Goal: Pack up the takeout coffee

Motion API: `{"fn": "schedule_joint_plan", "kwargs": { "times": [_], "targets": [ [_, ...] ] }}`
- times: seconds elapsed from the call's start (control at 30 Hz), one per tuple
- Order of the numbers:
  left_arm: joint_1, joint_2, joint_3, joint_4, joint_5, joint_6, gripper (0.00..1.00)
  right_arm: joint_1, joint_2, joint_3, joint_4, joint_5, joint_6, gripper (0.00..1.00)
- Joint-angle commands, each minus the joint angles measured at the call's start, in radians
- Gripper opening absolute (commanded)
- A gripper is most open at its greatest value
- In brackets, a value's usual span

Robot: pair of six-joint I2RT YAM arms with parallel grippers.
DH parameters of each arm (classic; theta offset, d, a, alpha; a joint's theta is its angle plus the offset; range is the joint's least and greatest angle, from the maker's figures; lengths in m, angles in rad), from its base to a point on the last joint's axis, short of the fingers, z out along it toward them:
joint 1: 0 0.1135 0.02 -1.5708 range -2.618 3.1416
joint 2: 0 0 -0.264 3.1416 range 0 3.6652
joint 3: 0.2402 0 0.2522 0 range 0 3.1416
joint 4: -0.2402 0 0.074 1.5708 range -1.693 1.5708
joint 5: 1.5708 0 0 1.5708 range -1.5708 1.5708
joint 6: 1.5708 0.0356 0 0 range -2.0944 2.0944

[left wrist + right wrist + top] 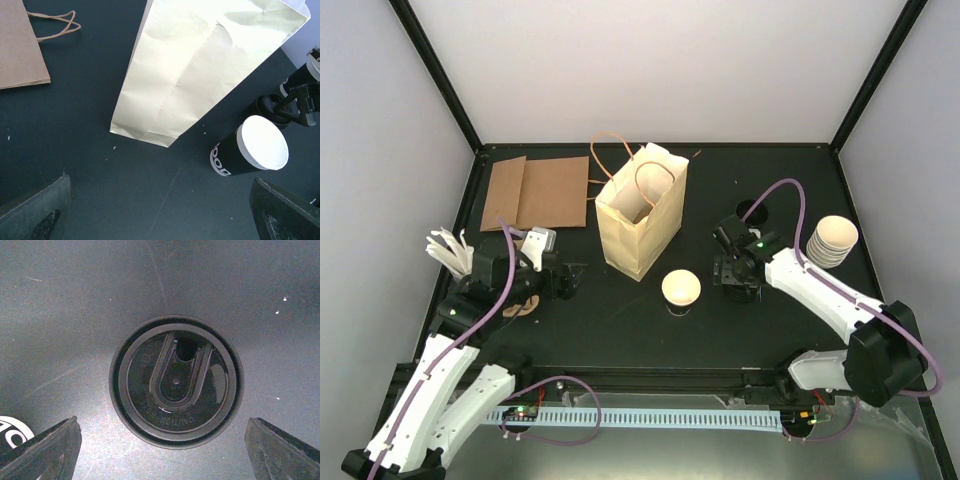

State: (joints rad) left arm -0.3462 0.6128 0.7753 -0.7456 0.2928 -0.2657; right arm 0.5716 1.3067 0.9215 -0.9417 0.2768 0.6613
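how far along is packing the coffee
Done: the paper bag stands open. The coffee cup stands outside it on the table, with no lid. In hand: the right claw is open over a black lid lying flat; the left claw is open, holding nothing. Left: probably lid the cup, then put it in the bag.

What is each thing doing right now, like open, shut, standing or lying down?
cream paper bag: standing, top open
takeout coffee cup: upright, no lid, outside the bag
brown bag: lying flat, folded
black lid: lying flat, off the cup
stack of cups: upright, nested
left claw: open
right claw: open, over the lid
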Motion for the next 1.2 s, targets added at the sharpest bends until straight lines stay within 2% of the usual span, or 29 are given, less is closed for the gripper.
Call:
{"fn": "schedule_joint_plan", "kwargs": {
  "times": [0.0,1.17],
  "targets": [
    [0.004,-0.009,0.002,0.027,0.016,0.013,0.99,-0.017,0.008,0.018,0.018,0.002,0.006,0.9],
    [0.004,0.008,0.001,0.029,0.021,0.014,0.99,-0.094,0.134,0.046,0.069,0.004,-0.011,0.82]
  ]
}}
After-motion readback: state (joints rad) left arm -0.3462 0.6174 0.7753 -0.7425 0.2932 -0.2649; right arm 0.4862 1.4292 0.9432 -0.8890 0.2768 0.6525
